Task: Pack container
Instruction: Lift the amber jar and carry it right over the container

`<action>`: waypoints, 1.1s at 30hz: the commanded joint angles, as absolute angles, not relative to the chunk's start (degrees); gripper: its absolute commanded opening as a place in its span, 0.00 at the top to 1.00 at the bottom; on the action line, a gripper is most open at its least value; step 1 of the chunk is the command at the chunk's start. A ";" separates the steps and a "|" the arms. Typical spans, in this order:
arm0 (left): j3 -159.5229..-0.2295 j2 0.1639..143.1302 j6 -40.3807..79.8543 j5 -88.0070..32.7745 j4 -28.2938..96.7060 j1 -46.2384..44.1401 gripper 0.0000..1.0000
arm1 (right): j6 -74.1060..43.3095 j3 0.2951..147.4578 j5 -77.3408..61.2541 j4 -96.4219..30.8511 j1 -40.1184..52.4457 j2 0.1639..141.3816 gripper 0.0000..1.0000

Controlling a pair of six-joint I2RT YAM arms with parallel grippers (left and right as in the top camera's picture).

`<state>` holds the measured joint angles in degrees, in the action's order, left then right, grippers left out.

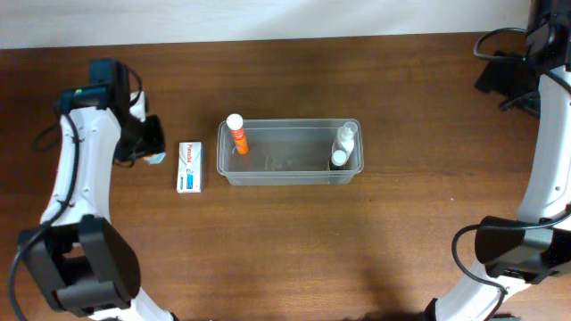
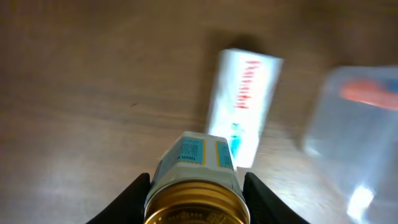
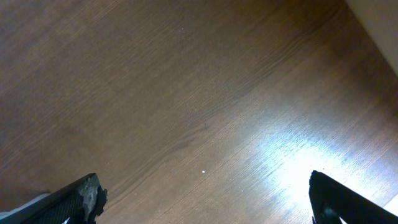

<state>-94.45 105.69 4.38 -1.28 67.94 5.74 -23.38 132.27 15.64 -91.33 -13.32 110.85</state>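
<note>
The clear container stands mid-table, with an orange bottle at its left end and white bottles at its right end. A white and blue box lies flat just left of it. My left gripper is left of the box and shut on a small jar with a gold lid and a blue and yellow label. The left wrist view shows the box ahead of the jar and the container to the right, blurred. My right gripper is open and empty over bare wood.
The right arm runs along the table's right edge to the back right corner, far from the container. Cables lie at the back right. The table is dark brown wood with a pale wall along the back.
</note>
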 commanded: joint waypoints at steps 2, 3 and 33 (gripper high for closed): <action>-99.07 101.65 0.12 -3.46 68.88 -0.36 0.71 | -23.38 132.55 16.56 -91.29 -13.58 110.41 0.02; -99.55 101.23 0.12 -3.46 68.86 -1.74 0.72 | -23.38 132.55 16.56 -91.26 -13.58 110.41 0.02; -100.22 106.26 13.65 9.56 65.32 -26.48 0.71 | -23.38 132.55 16.56 -91.26 -13.58 110.41 0.02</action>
<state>-99.55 103.28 11.97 6.98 64.66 -26.30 -23.35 132.27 15.64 -91.31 -13.32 110.85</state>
